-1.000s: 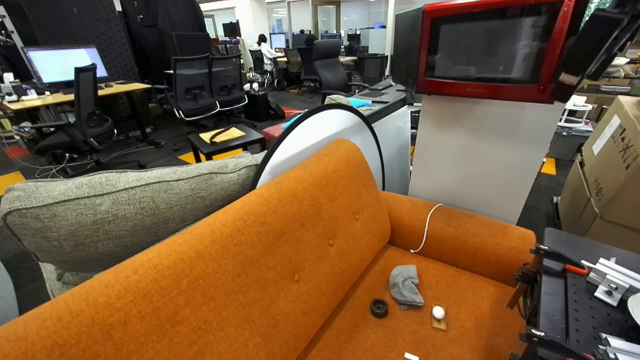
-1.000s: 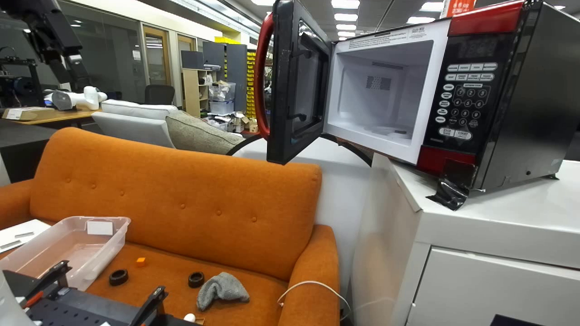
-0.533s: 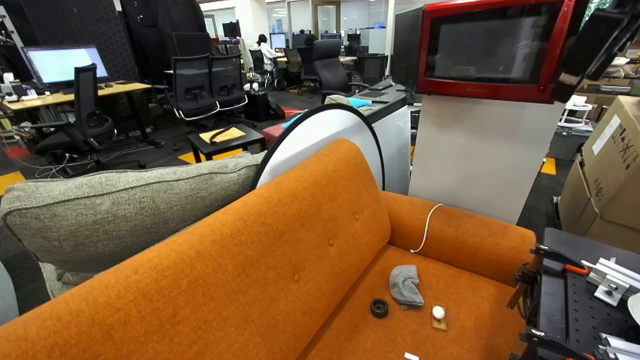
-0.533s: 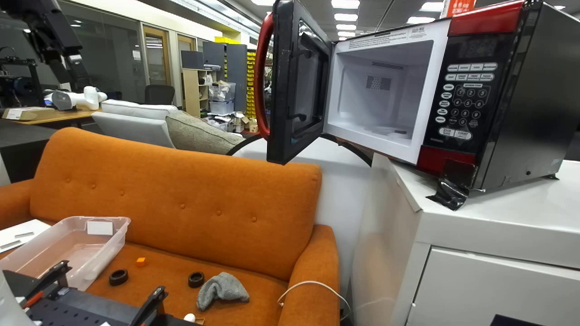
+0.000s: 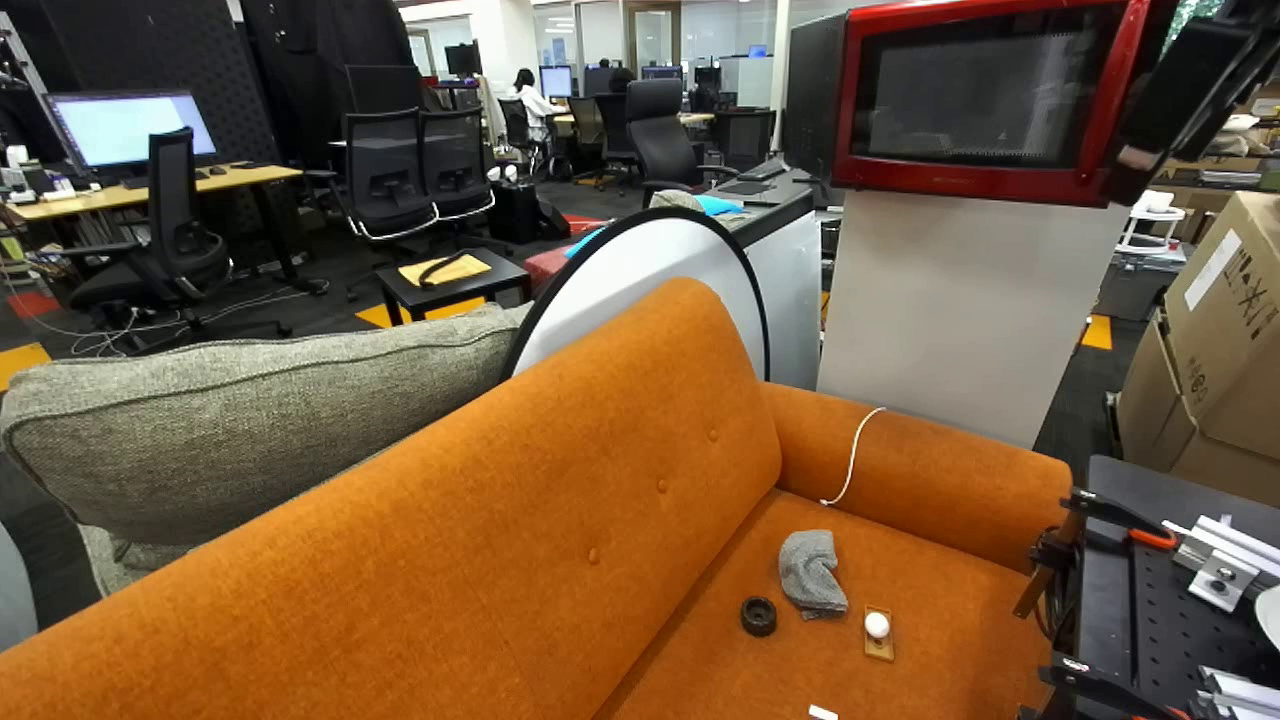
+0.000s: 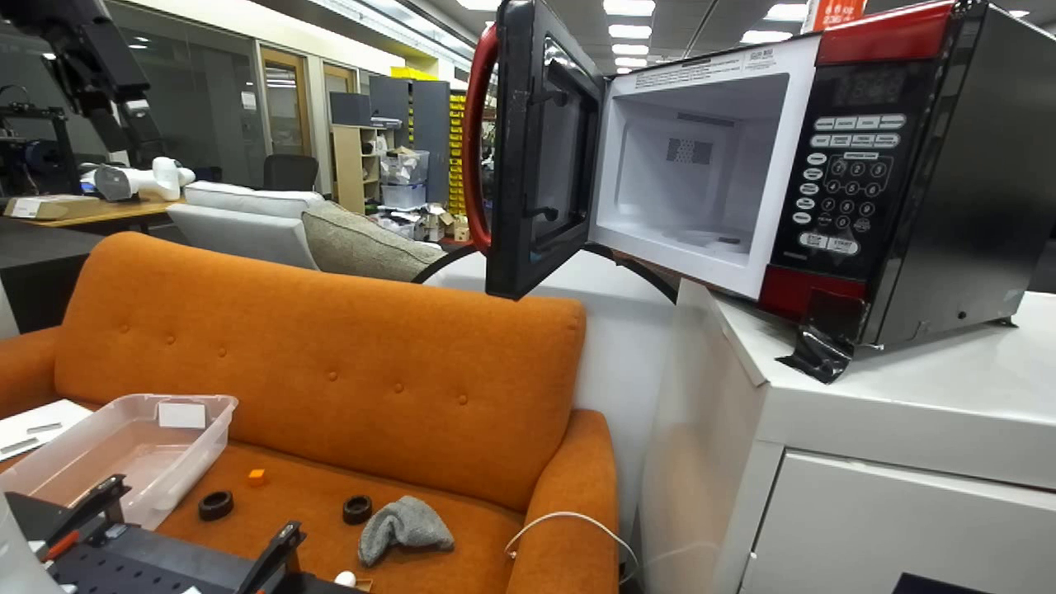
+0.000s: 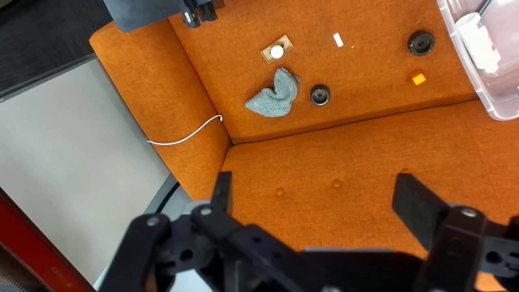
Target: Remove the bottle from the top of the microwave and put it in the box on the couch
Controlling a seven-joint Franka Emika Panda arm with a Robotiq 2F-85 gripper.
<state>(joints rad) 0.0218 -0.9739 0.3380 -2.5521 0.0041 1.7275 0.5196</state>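
A white bottle (image 7: 479,42) lies on its side in the clear plastic box (image 7: 507,97) on the orange couch (image 7: 365,154). The box also shows in an exterior view (image 6: 194,462), where the bottle cannot be made out. The red-fronted microwave (image 6: 854,165) stands on a white cabinet with its door swung open. It also shows in an exterior view (image 5: 985,100); its top surface is hidden. My gripper (image 7: 314,176) is open and empty, high above the couch back and well away from the box. It shows dark at the edge in an exterior view (image 6: 128,124).
On the couch seat lie a grey cloth (image 7: 275,95), black rings (image 7: 320,95), an orange block (image 7: 418,78) and a small wooden piece with a white knob (image 7: 277,50). A white cord (image 6: 569,516) hangs over the armrest. A black table with clamps (image 5: 1150,600) borders the couch.
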